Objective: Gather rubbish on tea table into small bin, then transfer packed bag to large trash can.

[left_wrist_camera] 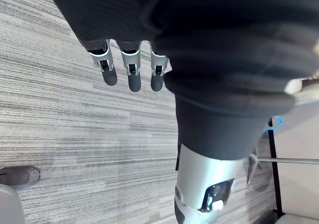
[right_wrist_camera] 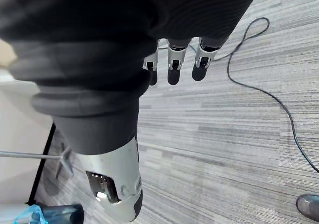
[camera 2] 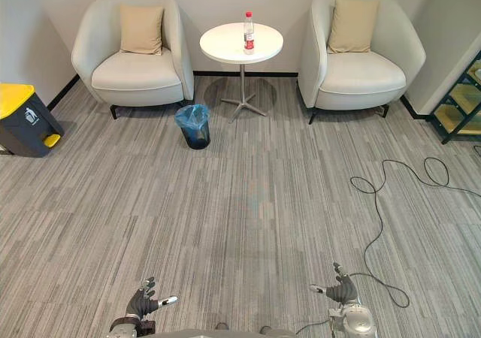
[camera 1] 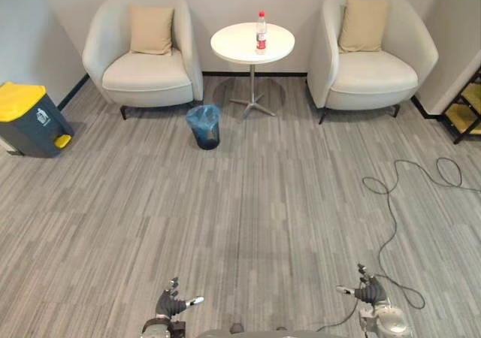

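The bottle [camera 1: 261,31] stands upright on the table [camera 1: 229,49] at 12 o'clock, well apart from both robot hands. The left robot hand [camera 1: 170,305] and right robot hand [camera 1: 368,291] hang low, fingers relaxed and spread, holding nothing. The small bin [camera 1: 204,126] sits at 11 o'clock. Judged handling: light, slick, easily toppled (probably plastic); grasp mid-body.

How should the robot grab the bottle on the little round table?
Probably round the middle of the bottle, by its red label, coming in level from the robot's side. It stands upright and alone on the white round table, so its slim body is easy to wrap from the side.
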